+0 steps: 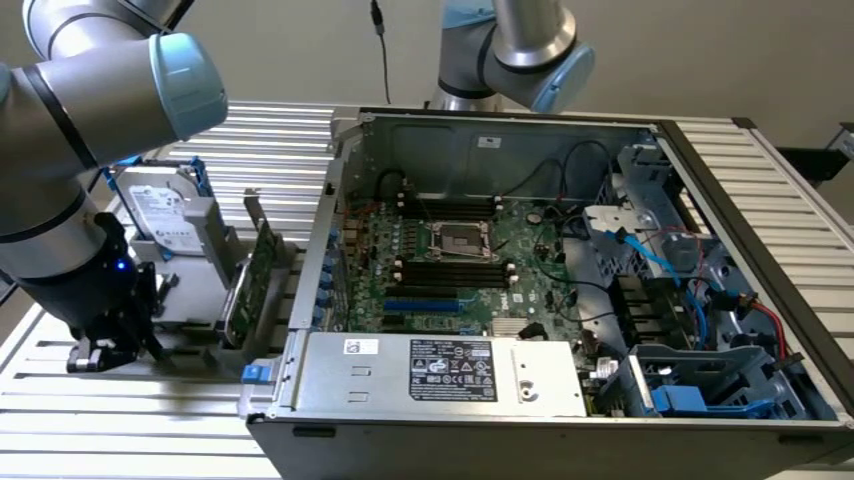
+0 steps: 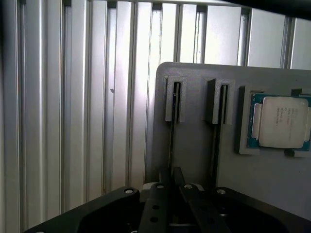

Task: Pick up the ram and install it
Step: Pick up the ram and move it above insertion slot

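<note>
Wrist view first: what is the gripper (image 2: pixel 171 177) doing?

It is clamping the ram (image 2: pixel 172 141) — both fingers (image 2: pixel 156 204) are pressing in on the thin dark stick, one from either side of its edge.

Where is the ram sitting?

It is standing on edge in a slot of the grey holder (image 2: pixel 194 145), with its far end tucked into the slot's raised bracket.

Is anything standing near it?

A second thin stick (image 2: pixel 216 145) is standing in the neighbouring slot, just beside the ram and running parallel to it. Beyond that one, a square silver processor chip (image 2: pixel 279 121) is lying flat in its own recess. The holder is resting on the slatted metal worktop (image 2: pixel 73 121).

And what is the exterior view showing?

The arm (image 1: pixel 80 150) is reaching down at about eight o'clock in that picture, and the gripper is sitting low at the holder. At one o'clock from the gripper a hard drive (image 1: pixel 163 215) is standing upright. At two o'clock from it a green expansion card (image 1: pixel 247 290) is standing on edge.

And the computer?

The open computer case (image 1: pixel 481 150) is lying at three o'clock from the holder — well apart from the gripper. Its motherboard (image 1: pixel 534 285) is facing up, with long black memory slots (image 1: pixel 454 268) lying on either side of the processor socket (image 1: pixel 466 240).
</note>
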Action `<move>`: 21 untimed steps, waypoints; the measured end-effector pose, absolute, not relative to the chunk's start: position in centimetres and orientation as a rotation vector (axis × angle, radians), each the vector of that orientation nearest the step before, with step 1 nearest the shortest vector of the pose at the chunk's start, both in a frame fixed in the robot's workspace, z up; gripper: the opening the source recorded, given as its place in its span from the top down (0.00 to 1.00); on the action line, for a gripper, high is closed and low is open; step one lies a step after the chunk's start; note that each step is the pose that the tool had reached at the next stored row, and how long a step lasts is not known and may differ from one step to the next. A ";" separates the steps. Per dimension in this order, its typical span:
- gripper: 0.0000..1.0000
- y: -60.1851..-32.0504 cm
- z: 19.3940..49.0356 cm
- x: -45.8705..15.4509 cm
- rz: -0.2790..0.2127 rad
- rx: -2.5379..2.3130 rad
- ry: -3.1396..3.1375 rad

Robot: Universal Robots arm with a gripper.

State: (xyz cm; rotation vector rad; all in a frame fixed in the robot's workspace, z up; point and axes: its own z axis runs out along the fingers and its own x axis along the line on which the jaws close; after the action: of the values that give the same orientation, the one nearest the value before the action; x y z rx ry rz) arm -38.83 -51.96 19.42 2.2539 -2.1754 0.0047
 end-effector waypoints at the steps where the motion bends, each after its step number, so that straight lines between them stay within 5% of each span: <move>1: 0.86 -52.0 19.4 -38.8 0.005 2.254 -2.175; 8: 0.86 -52.0 20.0 -38.8 0.005 2.254 -2.176; 21: 0.86 -52.0 25.8 -38.2 -0.006 2.249 -2.171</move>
State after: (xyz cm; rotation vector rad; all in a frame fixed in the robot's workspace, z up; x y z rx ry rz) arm -38.25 -51.96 25.77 2.2494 -2.1707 -0.0058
